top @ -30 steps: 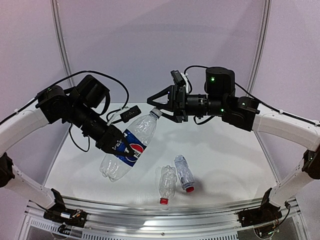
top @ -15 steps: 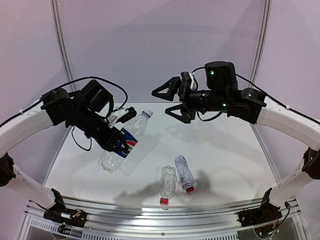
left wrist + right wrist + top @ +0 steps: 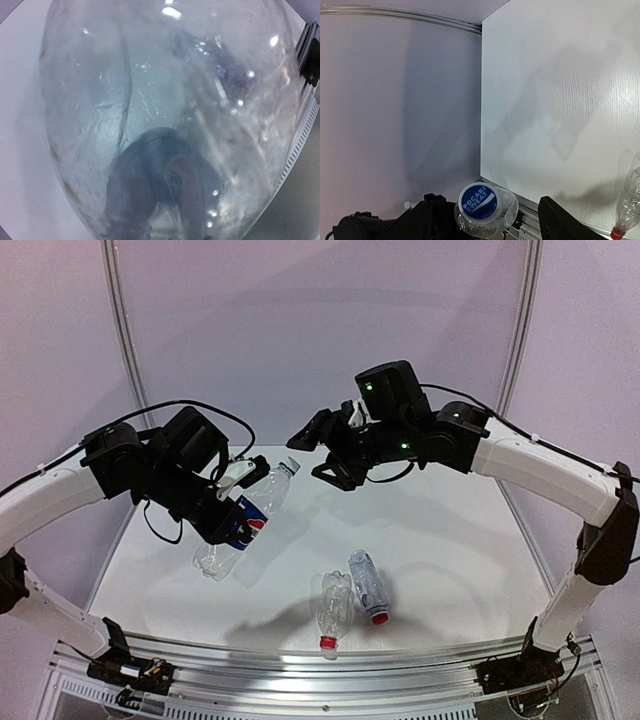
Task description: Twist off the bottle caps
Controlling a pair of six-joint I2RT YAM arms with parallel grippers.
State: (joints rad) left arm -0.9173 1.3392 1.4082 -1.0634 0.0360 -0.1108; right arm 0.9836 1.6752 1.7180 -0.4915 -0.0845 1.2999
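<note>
1. The left gripper (image 3: 234,524) is in the left half of the top view. Its jaws pinch the blue-label bottle (image 3: 262,494) around the middle.
2. This bottle is up in the air over the white table (image 3: 450,540). It is tilted, with its neck pointing up and to the right.
3. In the left wrist view, the see-through bottle body (image 3: 165,100) fills almost the whole picture.
4. The white and blue cap (image 3: 289,465) sits on the neck of the held bottle. In the right wrist view, near the bottom middle, its top (image 3: 478,201) reads "Pocari Sweat".
5. The right gripper (image 3: 303,460) is in the upper middle of the top view, just right of that cap. Its jaws are spread wide and hold nothing. It is close to the cap but not touching it.
6. In the right wrist view, its dark fingers (image 3: 562,222) show at the bottom edge, with the cap between them but farther away.
7. Two clear ribbed bottles lie touching, side by side, on the table in the lower middle of the top view: the left ribbed bottle (image 3: 335,605) and the right ribbed bottle (image 3: 367,582).
8. Each has a red cap on, pointing to the bottom edge: the left red cap (image 3: 327,642) and the right red cap (image 3: 380,619).
</note>
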